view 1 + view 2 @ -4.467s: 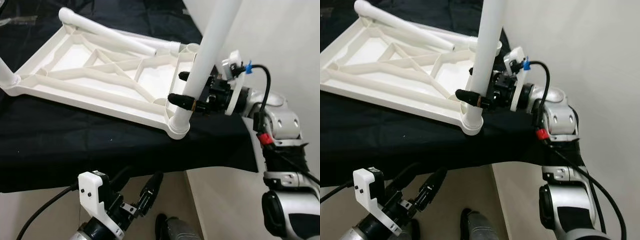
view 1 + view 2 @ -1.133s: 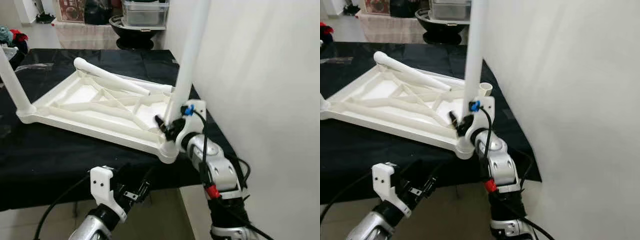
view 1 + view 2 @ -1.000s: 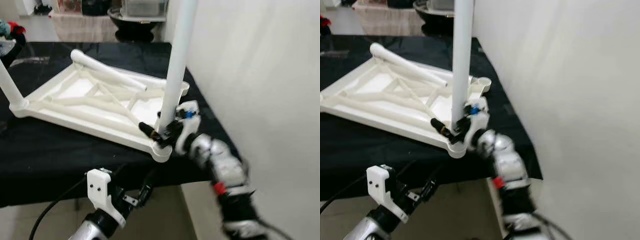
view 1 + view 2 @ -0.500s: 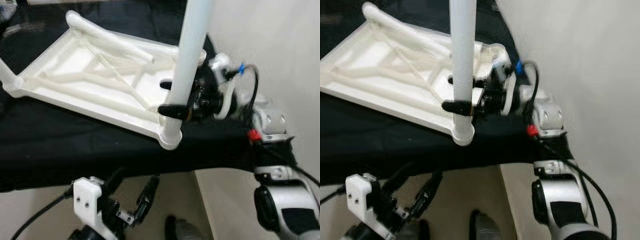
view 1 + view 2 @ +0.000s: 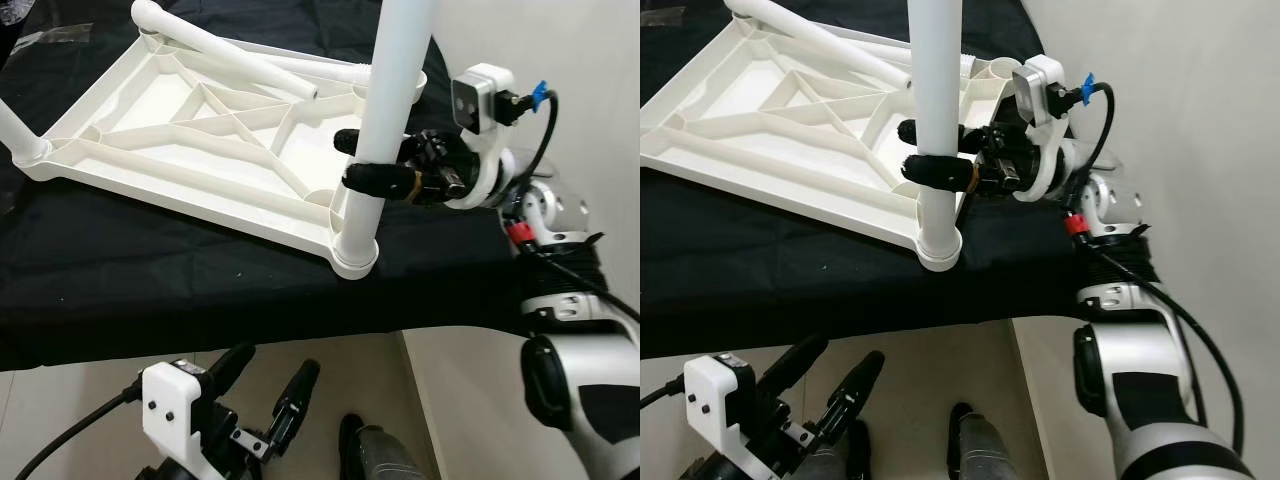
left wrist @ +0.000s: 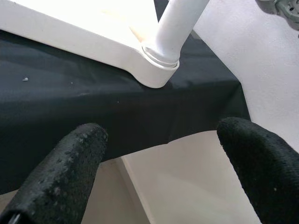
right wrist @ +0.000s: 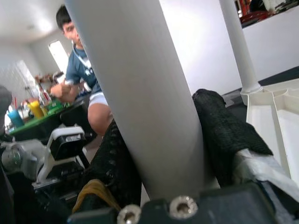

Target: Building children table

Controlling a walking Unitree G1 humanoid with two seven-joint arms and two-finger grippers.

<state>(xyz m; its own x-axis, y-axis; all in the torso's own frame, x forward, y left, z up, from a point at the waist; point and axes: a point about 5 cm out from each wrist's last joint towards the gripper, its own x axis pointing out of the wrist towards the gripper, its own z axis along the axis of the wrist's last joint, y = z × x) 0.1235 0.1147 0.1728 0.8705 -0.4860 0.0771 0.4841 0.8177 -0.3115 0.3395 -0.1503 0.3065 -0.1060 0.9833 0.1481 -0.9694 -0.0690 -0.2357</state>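
Black-draped table (image 5: 150, 290) bearing the upturned white tabletop (image 5: 190, 150). An upright leg (image 5: 385, 110) stands in its near right corner socket, grasped by the right gripper (image 5: 355, 160). Left gripper (image 5: 265, 395), near and low, fingers spread, empty.

White table (image 5: 190, 150), black cloth (image 5: 150, 280)

1. One white tabletop (image 5: 190, 140) is seen, lying upside down on one black cloth (image 5: 150, 285).
2. Four white legs are counted: one upright leg (image 5: 385, 110) at the near right corner, one leg at the near left corner, and two loose legs (image 5: 230, 55) lying across the frame.
3. Two grippers are counted: the right gripper (image 5: 365, 160) and the left gripper (image 5: 262, 395).
4. One seated person (image 7: 81, 70) is seen.
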